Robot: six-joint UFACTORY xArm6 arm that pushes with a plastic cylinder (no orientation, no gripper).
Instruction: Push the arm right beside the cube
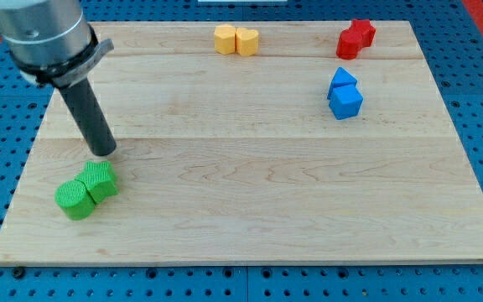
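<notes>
At the view's left, my tip [102, 152] rests on the wooden surface [250, 210], just above a pair of green blocks. The tool here is only a straight dark rod hanging from a grey cylindrical arm end; it has no jaws to open or close and holds nothing. Directly below the tip sits the green star-shaped block, seemingly almost touching it, though I cannot tell whether there is actual contact. Pressed against that star's lower-left side is a green cylinder [75, 200], with the two green blocks touching each other. Moving rightward along the view's top edge, two yellow blocks sit side by side in contact: a yellow one with a rounded outline [225, 39] and a yellow one shaped somewhat like a heart [246, 40], their exact shapes being hard to make out. Further right, a blue pair stands in the upper right part of the surface: a blue block with a pointed top [341, 80] touching a blue cube [346, 101] below it. At the top right corner lies a red star-like block [355, 37]. The task means the blue cube, so I judge it not nearly done, since the tip stands far to the left of that cube; the whole crossing of the surface is yet to come.
</notes>
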